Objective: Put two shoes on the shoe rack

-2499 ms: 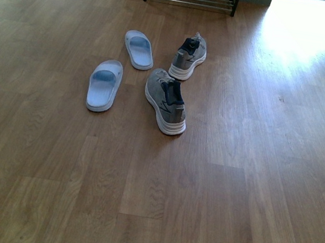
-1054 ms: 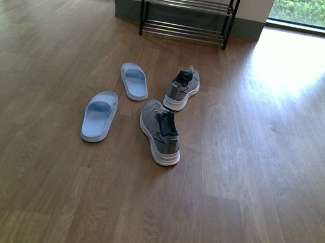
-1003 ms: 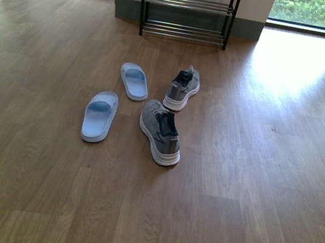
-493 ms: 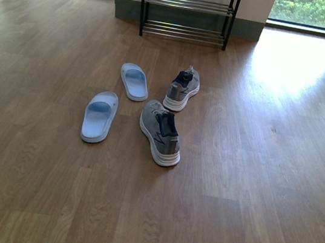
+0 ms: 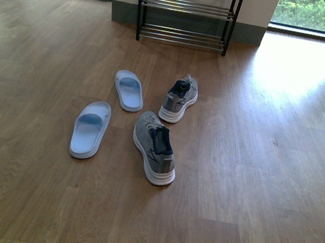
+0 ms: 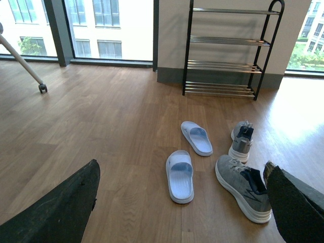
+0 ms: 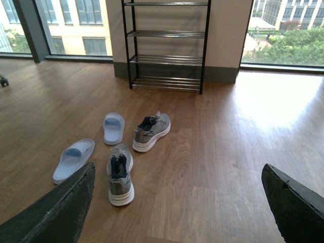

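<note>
near sneaker (image 5: 154,148) lies on the floor (image 5: 260,203) at centre of the front view, far sneaker (image 5: 179,98) just above it; shoe rack (image 5: 185,21) at top centre, well apart; left claw (image 6: 180,163) and right claw (image 7: 178,166) both spread wide, empty; sneakers seem light, knit soft, soles stiff; pinch the heel collar.

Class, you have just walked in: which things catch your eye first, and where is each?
Two grey sneakers lie loose mid-floor, the nearer sneaker and farther sneaker, with the nearer slide and farther slide, both pale blue, left of them in the front view. Behind, against the wall, stands the black shoe rack; a sunlit patch glares on the floor to its right.
</note>
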Controlling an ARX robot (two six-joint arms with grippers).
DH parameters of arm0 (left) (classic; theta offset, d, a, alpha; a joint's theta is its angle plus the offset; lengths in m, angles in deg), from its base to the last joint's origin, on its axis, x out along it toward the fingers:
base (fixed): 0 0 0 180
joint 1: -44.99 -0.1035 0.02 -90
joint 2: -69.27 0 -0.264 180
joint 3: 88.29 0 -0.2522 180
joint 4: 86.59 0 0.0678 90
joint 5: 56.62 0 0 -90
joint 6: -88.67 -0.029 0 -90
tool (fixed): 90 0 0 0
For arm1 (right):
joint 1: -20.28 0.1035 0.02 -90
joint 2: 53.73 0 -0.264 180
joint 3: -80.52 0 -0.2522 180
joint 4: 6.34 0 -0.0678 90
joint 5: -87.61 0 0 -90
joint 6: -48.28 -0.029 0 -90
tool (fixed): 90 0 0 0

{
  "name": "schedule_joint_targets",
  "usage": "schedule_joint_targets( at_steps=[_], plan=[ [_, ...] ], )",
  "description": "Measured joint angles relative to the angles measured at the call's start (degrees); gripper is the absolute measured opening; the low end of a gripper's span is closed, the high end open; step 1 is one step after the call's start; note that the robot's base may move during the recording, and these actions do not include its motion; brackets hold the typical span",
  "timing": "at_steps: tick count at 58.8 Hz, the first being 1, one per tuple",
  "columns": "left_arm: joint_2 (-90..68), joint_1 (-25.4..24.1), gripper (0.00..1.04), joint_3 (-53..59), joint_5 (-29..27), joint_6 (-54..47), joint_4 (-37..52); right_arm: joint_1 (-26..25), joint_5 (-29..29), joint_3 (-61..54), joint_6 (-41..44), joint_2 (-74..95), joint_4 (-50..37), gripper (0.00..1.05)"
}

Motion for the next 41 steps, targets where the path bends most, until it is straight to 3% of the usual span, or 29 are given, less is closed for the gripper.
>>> schedule_joint_targets(
  at_steps=[41],
  plan=[
    [0.00,0.00,0.95,0.00,0.20,0.00,0.02,0.02,0.37,0.00,0.00,-0.02,0.00,0.95]
  ],
)
